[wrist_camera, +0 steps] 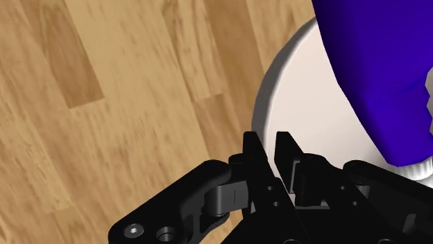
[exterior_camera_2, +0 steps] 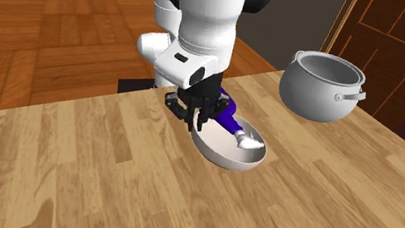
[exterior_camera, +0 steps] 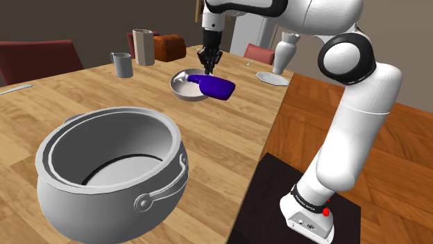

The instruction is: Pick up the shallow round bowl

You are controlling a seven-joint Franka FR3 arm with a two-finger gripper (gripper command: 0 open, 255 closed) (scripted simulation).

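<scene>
Pinching the bowl by its thin rim, the gripper is clamped nearly closed. It sits on the table with a bottle inside; probably light, stiff, slick and lopsided

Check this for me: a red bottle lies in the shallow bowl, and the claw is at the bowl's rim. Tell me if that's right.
Not quite: the bottle is blue, not red, as the shoulder view shows. The rest holds: it lies in the shallow bowl, and the claw is at the bowl's rim.
</scene>
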